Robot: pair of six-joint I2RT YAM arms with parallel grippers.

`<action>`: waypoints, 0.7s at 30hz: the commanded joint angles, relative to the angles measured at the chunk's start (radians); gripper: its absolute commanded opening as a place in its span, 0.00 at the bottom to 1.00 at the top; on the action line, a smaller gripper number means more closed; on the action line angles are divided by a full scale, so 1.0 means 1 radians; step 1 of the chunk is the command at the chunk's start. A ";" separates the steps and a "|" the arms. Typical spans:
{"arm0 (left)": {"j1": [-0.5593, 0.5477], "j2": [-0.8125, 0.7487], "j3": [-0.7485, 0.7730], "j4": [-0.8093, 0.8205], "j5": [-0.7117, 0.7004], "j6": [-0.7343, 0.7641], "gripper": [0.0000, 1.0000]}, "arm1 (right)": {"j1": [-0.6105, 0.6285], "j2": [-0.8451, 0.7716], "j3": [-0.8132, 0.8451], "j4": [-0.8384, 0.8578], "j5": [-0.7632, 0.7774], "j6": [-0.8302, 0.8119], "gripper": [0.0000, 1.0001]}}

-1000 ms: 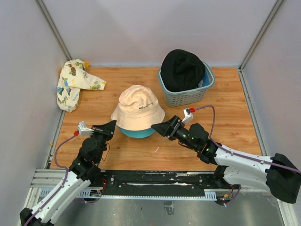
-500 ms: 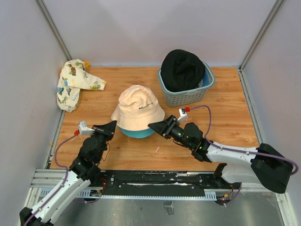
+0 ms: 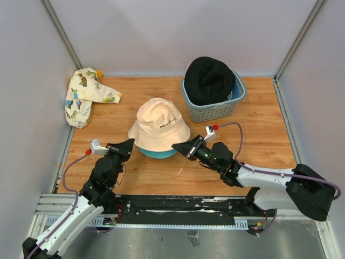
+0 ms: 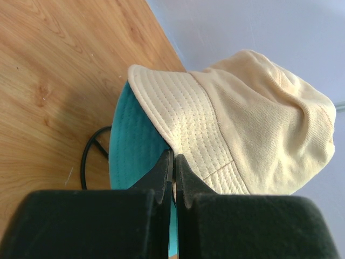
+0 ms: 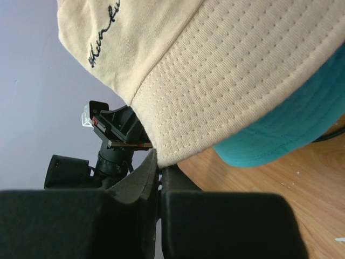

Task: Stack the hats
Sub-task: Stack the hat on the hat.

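The cream hat has nudged right; left claw and right claw clench its brim. Behind it, the basket holds a black hat, desk showing right of both.

Bright, even light; soft shadows; wrist views' near foreground blurry.

A light wood-grain desk sits enclosed on three sides by plain pale grey walls. Slanted aluminium posts mark the two back corners, and a metal rail runs along the near edge under even light.
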 commanded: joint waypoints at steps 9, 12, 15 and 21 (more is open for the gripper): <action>0.006 0.024 0.013 -0.081 -0.036 -0.020 0.01 | -0.009 0.134 -0.053 0.079 -0.031 0.013 0.00; 0.005 0.024 0.015 -0.105 -0.047 -0.027 0.01 | -0.009 0.183 -0.062 0.114 -0.036 0.021 0.00; 0.005 0.027 0.014 -0.116 -0.052 -0.032 0.01 | -0.011 0.222 -0.071 0.158 -0.032 0.024 0.00; 0.006 0.048 0.014 -0.141 -0.056 -0.043 0.01 | -0.014 0.248 -0.070 0.149 -0.026 0.014 0.00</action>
